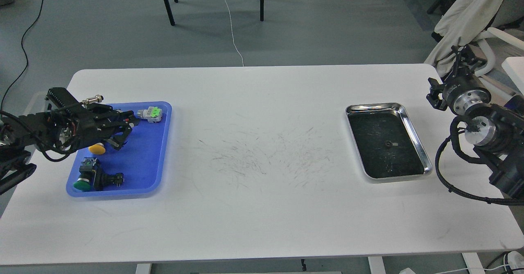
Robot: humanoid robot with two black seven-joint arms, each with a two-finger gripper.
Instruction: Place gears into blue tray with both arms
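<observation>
Left claw (125,132) over blue tray (155,171), open or shut cannot be told

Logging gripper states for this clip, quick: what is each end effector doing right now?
Left end effector: over the blue tray, open or shut cannot be told.
Right end effector: off the table's right edge, open.

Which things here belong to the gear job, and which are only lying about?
For the job: gear in the steel tray; blue tray; left gripper; right gripper.

Lying about: green-capped switch, yellow cap, grey part with green top.
</observation>
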